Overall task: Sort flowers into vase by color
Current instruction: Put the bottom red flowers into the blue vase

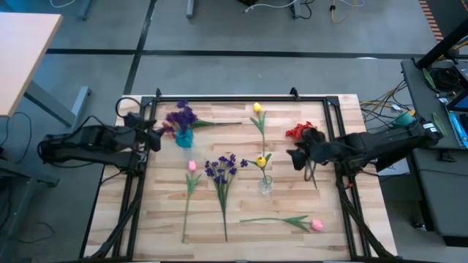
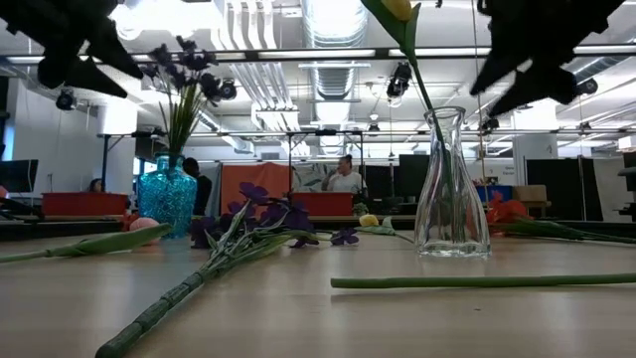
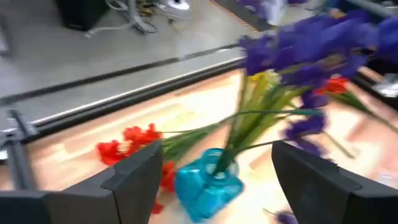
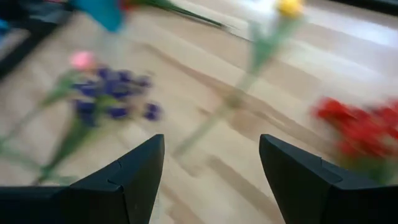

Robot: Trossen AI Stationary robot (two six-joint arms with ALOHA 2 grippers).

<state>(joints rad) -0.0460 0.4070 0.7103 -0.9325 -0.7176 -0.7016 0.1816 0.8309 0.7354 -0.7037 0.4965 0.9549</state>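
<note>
Blue glass marks the vase [image 1: 184, 137] just in front of the left gripper [image 1: 155, 136], whose fingers stand apart around nothing; in the left wrist view the blue vase sits between and just beyond the two spread fingers [image 3: 134, 180]. A purple flower cluster [image 1: 180, 115] stands in that vase, its stems leaning over the rim.

The right gripper [image 1: 295, 157] hangs above the table with its fingers spread and empty. Just beside it, on the far side, lies a red flower cluster [image 1: 300, 131]. Ahead of its fingertips stands the clear glass vase [image 1: 265, 184] holding one yellow bud [image 1: 261, 161]; a second yellow flower [image 1: 257, 108] lies beyond that. Farther ahead, between the two grippers, a loose purple cluster [image 1: 221, 169] and a pink bud [image 1: 192, 166] lie on the wooden table [image 1: 329, 226]. Another pink flower [image 1: 316, 225] lies near the table's front edge, well apart from both grippers.
</note>
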